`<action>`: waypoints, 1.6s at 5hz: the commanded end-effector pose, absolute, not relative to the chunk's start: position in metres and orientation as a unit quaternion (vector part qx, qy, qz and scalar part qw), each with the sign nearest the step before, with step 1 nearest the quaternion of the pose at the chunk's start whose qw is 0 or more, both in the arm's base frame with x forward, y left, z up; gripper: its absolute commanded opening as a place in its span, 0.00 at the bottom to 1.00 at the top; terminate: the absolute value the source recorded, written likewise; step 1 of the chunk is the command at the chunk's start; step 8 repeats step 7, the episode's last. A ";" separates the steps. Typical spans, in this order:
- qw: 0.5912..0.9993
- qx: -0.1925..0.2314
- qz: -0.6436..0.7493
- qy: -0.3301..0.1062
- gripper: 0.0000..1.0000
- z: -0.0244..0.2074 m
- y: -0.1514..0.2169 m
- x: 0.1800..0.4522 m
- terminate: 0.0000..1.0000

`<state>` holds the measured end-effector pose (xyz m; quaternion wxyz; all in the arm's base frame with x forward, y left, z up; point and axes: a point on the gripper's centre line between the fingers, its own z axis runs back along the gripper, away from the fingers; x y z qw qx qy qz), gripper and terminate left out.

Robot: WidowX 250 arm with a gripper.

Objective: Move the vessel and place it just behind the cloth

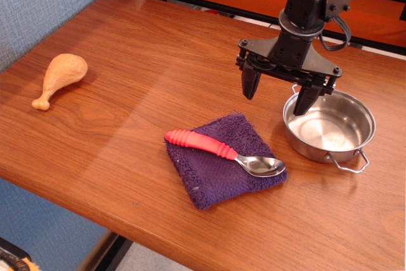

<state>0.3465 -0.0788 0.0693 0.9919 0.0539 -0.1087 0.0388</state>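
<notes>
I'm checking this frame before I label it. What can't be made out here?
- Far rim of the vessel: partly hidden by the gripper and arm.
- Whether either fingertip touches the vessel: a single view cannot settle it.
- Cloth under the spoon: covered.
- Upper arm: cut off by the top edge.
- Table right end: cut off by the frame edge.
</notes>
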 end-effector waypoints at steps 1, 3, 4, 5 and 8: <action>0.989 0.024 0.031 -0.142 1.00 0.120 -0.069 0.296 0.00; 0.991 -0.012 -0.020 -0.133 1.00 0.155 -0.064 0.251 0.00; 0.989 -0.010 -0.040 -0.143 1.00 0.178 -0.050 0.236 0.00; 0.988 -0.018 -0.057 -0.145 1.00 0.176 -0.049 0.239 0.00; 0.988 -0.018 -0.057 -0.145 1.00 0.176 -0.049 0.239 1.00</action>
